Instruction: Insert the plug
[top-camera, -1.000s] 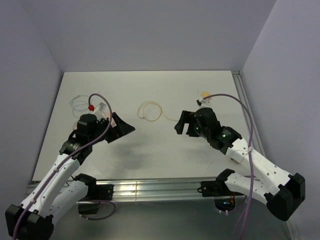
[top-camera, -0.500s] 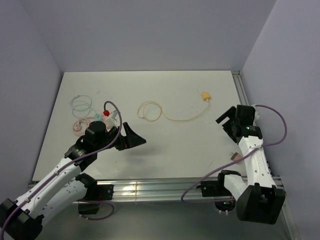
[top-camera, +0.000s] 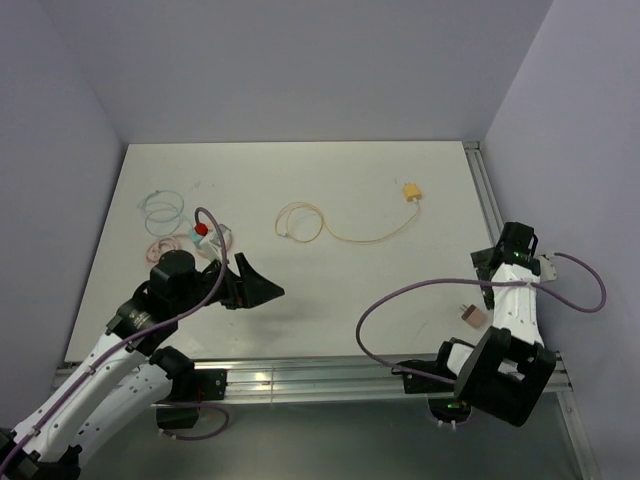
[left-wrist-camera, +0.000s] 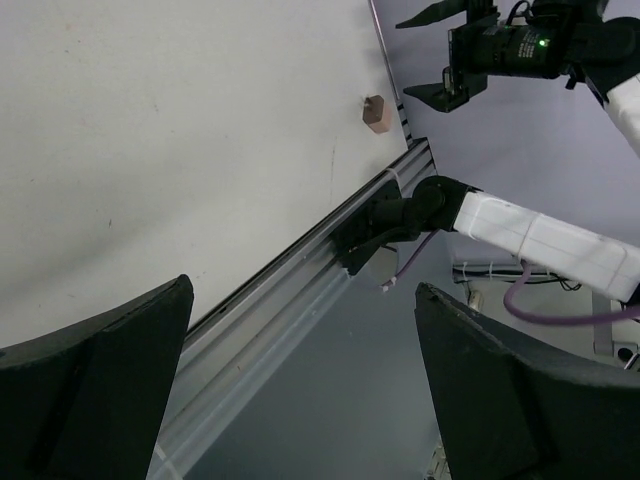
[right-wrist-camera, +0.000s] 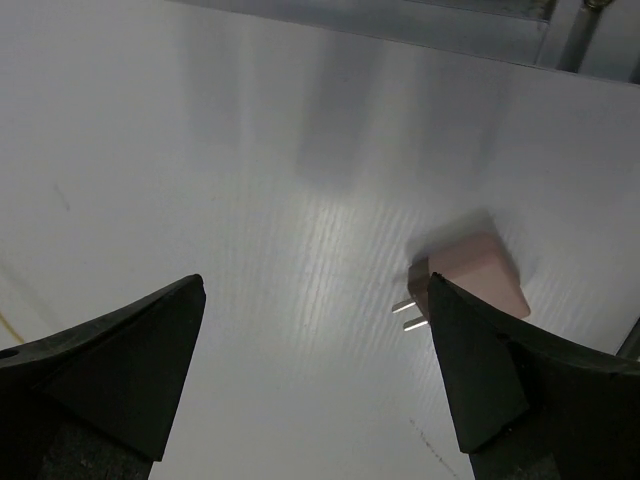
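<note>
A small pink plug (top-camera: 470, 316) with two metal prongs lies on the white table near its front right corner. It also shows in the right wrist view (right-wrist-camera: 478, 278), prongs pointing left, and far off in the left wrist view (left-wrist-camera: 375, 112). My right gripper (top-camera: 488, 268) is open and empty, hovering above and just behind the plug; in its wrist view (right-wrist-camera: 315, 385) the plug sits by the right finger. My left gripper (top-camera: 256, 284) is open and empty above the front left of the table, seen in its wrist view (left-wrist-camera: 300, 400) pointing across the front rail.
A thin yellow cable (top-camera: 330, 230) with a yellow block end (top-camera: 410, 192) lies at mid table. Coiled green and pink cables (top-camera: 160, 210) lie at the left. A metal rail (top-camera: 300, 378) runs along the front edge.
My right arm has swung from the table's middle back to the right edge, folding over the pink plug. My left gripper has drifted slightly forward and right.
</note>
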